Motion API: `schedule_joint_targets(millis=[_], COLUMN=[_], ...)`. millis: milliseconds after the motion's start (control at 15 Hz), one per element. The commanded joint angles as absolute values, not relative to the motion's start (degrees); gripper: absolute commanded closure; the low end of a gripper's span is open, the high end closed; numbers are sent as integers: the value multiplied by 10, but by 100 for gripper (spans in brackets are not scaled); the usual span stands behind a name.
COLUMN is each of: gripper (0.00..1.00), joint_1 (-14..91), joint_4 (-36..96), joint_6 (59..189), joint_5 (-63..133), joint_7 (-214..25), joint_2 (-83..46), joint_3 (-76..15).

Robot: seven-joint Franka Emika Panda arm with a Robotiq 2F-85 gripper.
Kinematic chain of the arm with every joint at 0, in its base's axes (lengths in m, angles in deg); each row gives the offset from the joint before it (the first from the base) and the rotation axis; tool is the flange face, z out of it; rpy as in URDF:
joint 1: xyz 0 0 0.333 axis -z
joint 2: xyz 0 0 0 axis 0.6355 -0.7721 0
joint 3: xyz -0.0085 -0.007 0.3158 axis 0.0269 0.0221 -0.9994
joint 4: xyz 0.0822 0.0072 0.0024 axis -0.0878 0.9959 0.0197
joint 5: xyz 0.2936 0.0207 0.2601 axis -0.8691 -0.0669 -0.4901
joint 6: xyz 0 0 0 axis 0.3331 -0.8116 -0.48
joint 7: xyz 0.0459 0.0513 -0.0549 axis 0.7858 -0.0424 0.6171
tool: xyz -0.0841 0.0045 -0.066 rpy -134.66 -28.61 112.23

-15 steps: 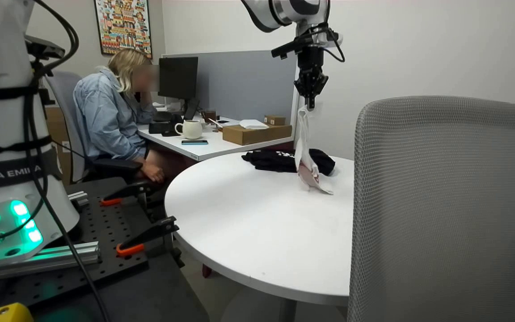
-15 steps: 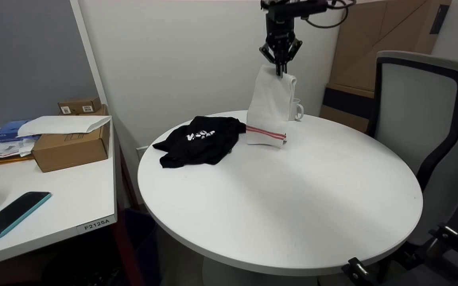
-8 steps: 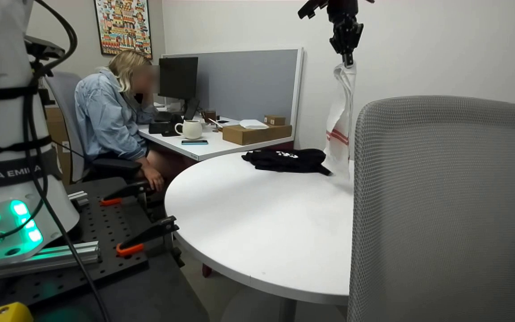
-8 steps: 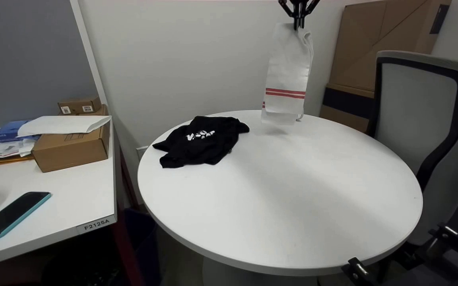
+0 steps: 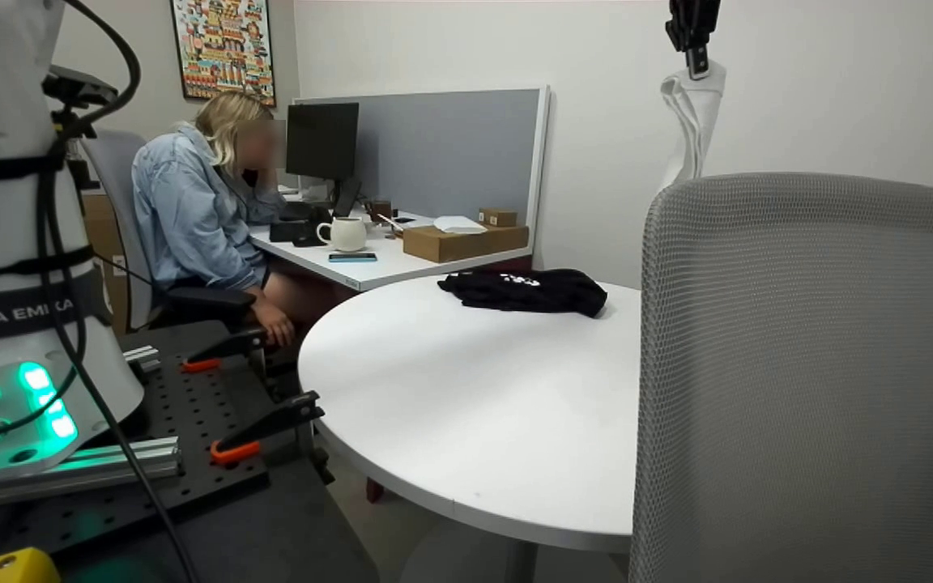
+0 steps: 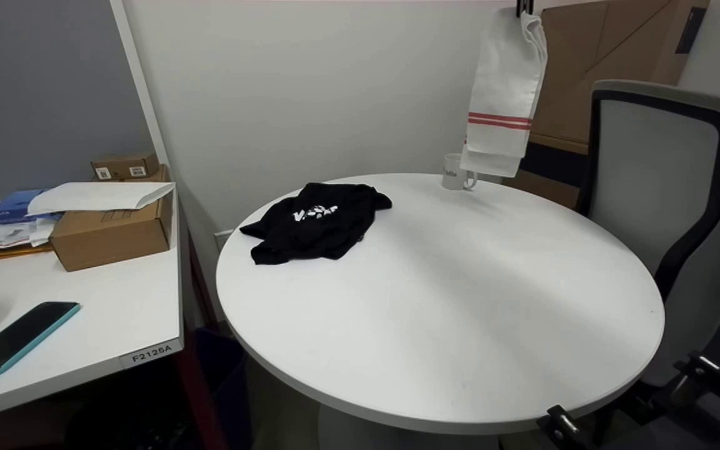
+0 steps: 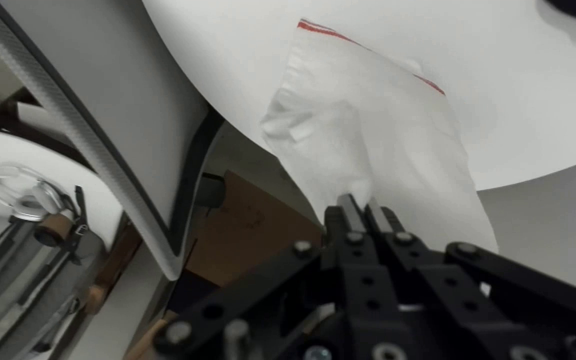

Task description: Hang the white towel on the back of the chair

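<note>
One white towel (image 6: 501, 84) pinched in my gripper (image 7: 361, 204), dangling lengthwise below the jaws. Chair back (image 7: 128, 107) sits left of them in the wrist view, not touching, so I'm guessing sideways next.

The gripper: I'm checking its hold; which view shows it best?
The wrist view: the gripper appears close up, its fingers pinching the white towel. Both exterior views show only its lower end, cropped by the top edge.
</note>
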State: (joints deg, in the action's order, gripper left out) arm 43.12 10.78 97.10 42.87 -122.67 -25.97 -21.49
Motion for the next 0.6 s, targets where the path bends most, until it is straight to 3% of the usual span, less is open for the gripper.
schedule_joint_targets(millis=[0, 533], gripper=[99, 99], joint_1=[443, 473], joint_4=[69, 88], joint_6=[922, 846], joint_5=[423, 423], joint_7=[-1273, -1362], joint_2=[-256, -206], joint_3=[-197, -149])
